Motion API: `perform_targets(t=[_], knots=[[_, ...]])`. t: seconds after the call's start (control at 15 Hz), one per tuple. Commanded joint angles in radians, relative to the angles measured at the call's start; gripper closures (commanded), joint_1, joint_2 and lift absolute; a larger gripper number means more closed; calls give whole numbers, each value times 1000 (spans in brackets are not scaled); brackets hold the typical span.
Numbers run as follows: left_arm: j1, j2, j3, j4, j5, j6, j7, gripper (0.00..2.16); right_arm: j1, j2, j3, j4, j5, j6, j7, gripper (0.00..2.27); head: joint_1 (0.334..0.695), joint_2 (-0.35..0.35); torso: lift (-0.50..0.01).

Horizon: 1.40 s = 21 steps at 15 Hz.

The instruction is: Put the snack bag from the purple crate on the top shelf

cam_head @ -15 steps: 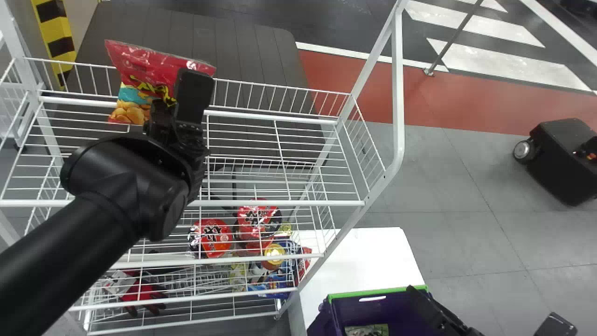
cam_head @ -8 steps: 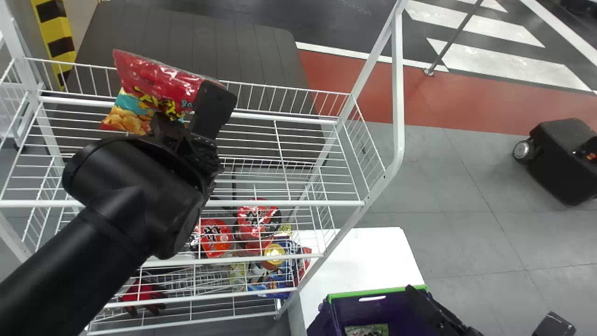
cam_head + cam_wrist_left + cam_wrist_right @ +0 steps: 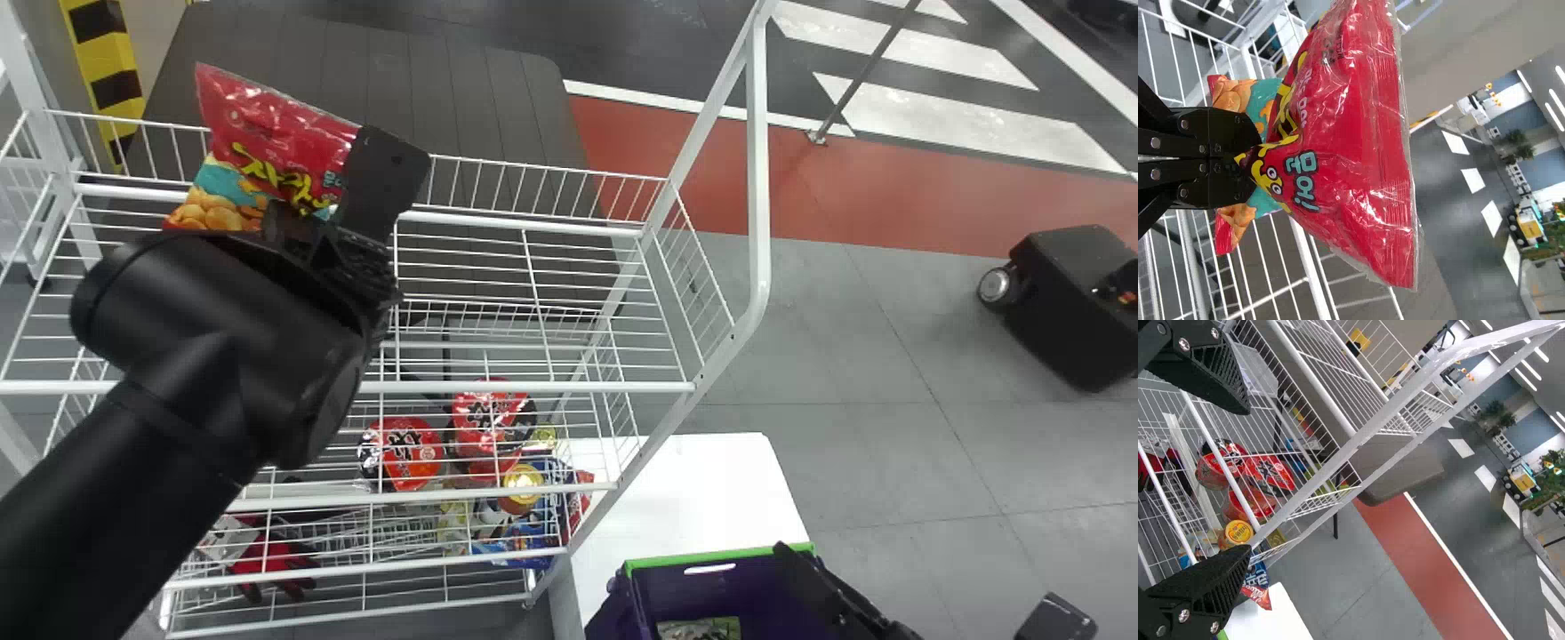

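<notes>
Head view looks down; all share the rack [image 3: 760, 178].

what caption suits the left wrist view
Left pincer gripping a red snack bag, with white wire shelving behind.

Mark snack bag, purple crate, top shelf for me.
Snack bag [image 3: 276, 129]: head view, on the red part of its printed face.
Purple crate [image 3: 676, 559]: head view, on its green rim.
Top shelf [image 3: 533, 388]: head view, on the white rail along its near edge.
</notes>
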Motion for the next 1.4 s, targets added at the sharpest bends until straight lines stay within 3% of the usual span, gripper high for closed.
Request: perform_targets(t=[0.0, 0.53, 1.33], knots=[[9, -3, 49, -5, -28, 16, -26, 1764, 0, 1, 0, 0, -1, 0, 0, 93, 695, -350, 0], [7, -3, 187, -2, -106, 50, -153, 1760, -12, 1, 3, 17, 2, 0, 0, 93, 695, -350, 0], [-19, -3, 277, 75, -116, 26, -187, 1750, -18, 1, 6, 21, 2, 0, 0, 93, 695, -309, 0]])
